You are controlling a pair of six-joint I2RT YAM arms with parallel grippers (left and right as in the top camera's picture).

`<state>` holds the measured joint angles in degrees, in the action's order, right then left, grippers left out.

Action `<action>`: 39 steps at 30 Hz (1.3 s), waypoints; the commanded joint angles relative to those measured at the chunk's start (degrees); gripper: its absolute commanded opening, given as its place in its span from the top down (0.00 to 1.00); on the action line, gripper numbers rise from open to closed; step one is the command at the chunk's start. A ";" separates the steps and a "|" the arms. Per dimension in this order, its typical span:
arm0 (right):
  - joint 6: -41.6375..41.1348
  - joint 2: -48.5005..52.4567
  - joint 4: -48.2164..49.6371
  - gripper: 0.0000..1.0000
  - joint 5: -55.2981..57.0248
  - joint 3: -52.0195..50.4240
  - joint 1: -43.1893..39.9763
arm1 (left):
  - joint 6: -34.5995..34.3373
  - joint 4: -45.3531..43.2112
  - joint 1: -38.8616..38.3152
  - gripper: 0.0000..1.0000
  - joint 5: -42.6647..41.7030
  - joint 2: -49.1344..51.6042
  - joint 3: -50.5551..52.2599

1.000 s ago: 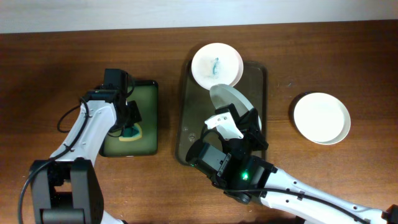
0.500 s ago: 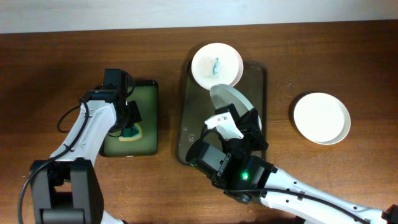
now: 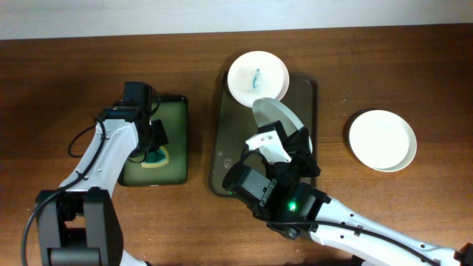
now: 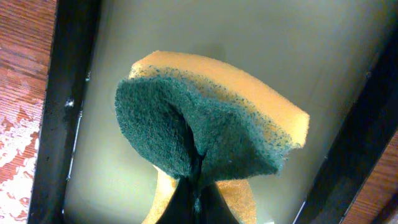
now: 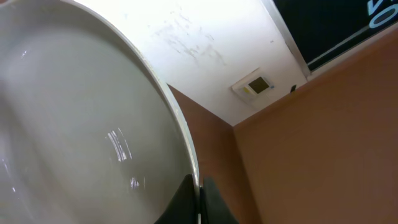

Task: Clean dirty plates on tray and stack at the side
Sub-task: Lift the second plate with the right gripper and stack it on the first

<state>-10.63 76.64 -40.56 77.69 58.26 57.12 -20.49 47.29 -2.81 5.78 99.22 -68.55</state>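
Observation:
One white plate (image 3: 257, 76) with a teal smear lies on the far end of the dark tray (image 3: 225, 140). My right gripper (image 3: 294, 145) is shut on the rim of a second plate (image 3: 279, 119), held tilted on edge above the tray; the right wrist view shows that plate (image 5: 81, 124) pinched between the fingers (image 5: 198, 194). A third plate (image 3: 382, 140) lies on the table at the right. My left gripper (image 3: 153, 145) is shut on a yellow and green sponge (image 4: 205, 127) over the small green-lined tray (image 3: 174, 118).
The small black-rimmed tray (image 4: 68, 93) sits left of the dark tray with a strip of wooden table between them. My right arm's body (image 3: 281, 203) covers the tray's near end. A white wall edge runs along the back.
The tilted plate in my right gripper has shifted very slightly. The left arm has not moved.

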 commanded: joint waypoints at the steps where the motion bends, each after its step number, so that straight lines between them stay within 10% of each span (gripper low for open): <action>1: -5.84 -1.18 0.87 0.96 -7.98 -0.07 -1.86 | 0.87 -0.11 0.24 1.00 -0.44 -0.44 0.22; 7: -20.61 -1.18 0.90 0.96 -59.93 -0.07 -36.83 | 0.87 -0.11 0.24 1.00 -0.46 -0.44 0.22; 16: -27.41 5.73 -0.66 0.96 -85.00 -0.15 -79.03 | 0.87 -0.13 0.24 1.00 -0.46 -0.44 0.22; 28: -27.78 15.63 5.90 0.96 -78.34 -4.63 -86.90 | 0.90 -0.11 0.24 1.00 -0.46 -0.44 0.22; 29: -27.74 16.11 5.49 0.86 -78.97 -4.63 -87.17 | 0.90 -0.11 0.24 1.00 -0.46 -0.44 0.22; 30: -25.51 16.04 5.25 0.53 -80.50 -4.63 -87.06 | 0.87 -0.11 0.24 1.00 -0.46 -0.44 0.22; 32: -21.51 14.23 5.27 0.47 -85.68 -4.59 -86.09 | 0.90 -0.09 0.24 1.00 -0.46 -0.44 0.22; 39: -2.67 1.81 5.11 0.57 -86.68 4.98 -53.24 | 0.87 0.00 0.24 1.00 -0.46 -0.44 0.22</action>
<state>-17.45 76.84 -35.09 -11.70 58.89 -4.73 -20.51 47.31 -2.81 5.76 99.22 -68.45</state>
